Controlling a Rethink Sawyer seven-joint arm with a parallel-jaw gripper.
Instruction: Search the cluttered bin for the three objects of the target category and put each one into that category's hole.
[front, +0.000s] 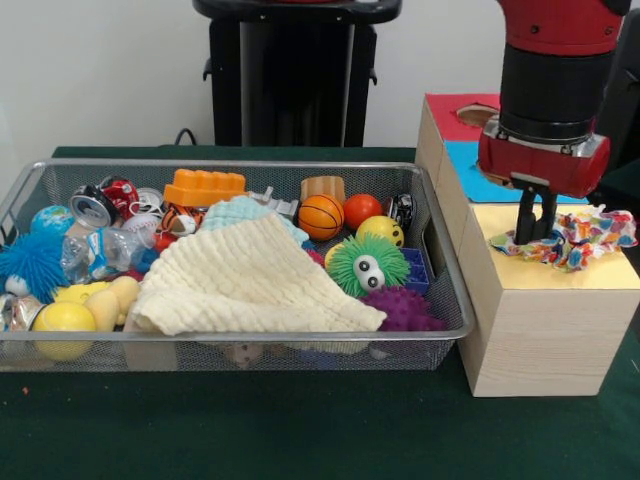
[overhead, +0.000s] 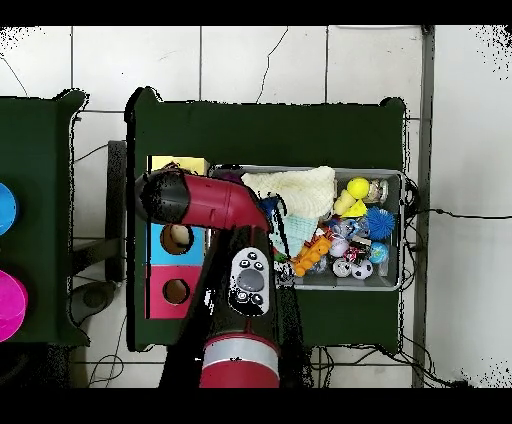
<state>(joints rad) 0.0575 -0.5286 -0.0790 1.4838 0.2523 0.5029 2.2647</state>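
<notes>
Gripper (front: 536, 232) pinched closed on a crumpled, multicoloured patterned cloth (front: 575, 237) lying atop the wooden box (front: 545, 325).

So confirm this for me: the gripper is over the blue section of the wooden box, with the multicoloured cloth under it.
Not quite. In the front view the gripper is over the yellow section of the wooden box, not the blue one. The multicoloured cloth does lie under it, at its fingertips.

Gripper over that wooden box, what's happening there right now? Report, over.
Gripper shut on colourful cloth, atop the box's yellow section. Cream cloth covers much of the bin. Nothing blocking.
</notes>
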